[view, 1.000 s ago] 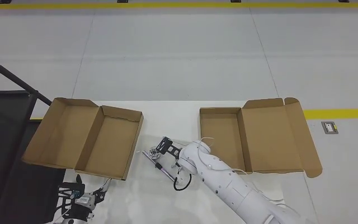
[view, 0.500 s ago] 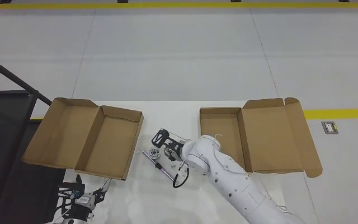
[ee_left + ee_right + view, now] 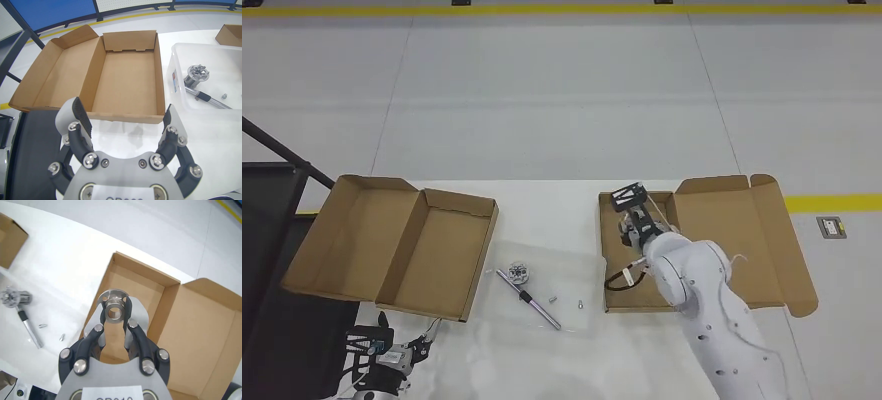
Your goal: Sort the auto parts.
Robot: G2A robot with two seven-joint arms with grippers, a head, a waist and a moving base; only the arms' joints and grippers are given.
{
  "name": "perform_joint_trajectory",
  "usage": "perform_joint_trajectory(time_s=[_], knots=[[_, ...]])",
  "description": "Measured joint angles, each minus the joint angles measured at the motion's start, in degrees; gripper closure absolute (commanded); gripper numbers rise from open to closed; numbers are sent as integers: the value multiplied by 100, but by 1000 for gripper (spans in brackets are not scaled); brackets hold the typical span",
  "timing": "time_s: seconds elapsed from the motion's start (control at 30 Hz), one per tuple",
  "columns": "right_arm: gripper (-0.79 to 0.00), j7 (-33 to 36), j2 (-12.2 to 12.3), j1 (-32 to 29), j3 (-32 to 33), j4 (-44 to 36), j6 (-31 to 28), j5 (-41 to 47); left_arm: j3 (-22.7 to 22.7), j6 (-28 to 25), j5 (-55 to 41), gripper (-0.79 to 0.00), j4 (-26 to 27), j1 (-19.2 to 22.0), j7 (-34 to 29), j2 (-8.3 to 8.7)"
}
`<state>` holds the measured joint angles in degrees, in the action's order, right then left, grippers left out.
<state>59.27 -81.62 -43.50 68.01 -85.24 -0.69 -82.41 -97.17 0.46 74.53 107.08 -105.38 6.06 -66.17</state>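
Over the white table (image 3: 542,205), my right gripper (image 3: 115,311) clamped a flanged bushing (image 3: 113,305) above the right box (image 3: 140,285), which I judged ready for lowering and release, while my left gripper (image 3: 122,106) sat wide apart.

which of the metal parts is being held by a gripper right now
The flanged bushing with the round bore, clamped in the right gripper over a cardboard box. The toothed hub and the rod lie loose in the clear tray.
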Motion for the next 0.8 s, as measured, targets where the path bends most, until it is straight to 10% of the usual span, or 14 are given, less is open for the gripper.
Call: perform_joint_trajectory(time_s=[0.33, 0.53, 0.8], knots=[[-12, -221, -220, 1216, -493, 2888, 139, 62, 0, 0, 0, -785, 0, 0, 0, 0], [-742, -445, -277, 1436, -502, 3559, 129, 251, 0, 0, 0, -785, 0, 0, 0, 0], [-785, -533, -250, 1295, -418, 3240, 88, 246, 0, 0, 0, -785, 0, 0, 0, 0]])
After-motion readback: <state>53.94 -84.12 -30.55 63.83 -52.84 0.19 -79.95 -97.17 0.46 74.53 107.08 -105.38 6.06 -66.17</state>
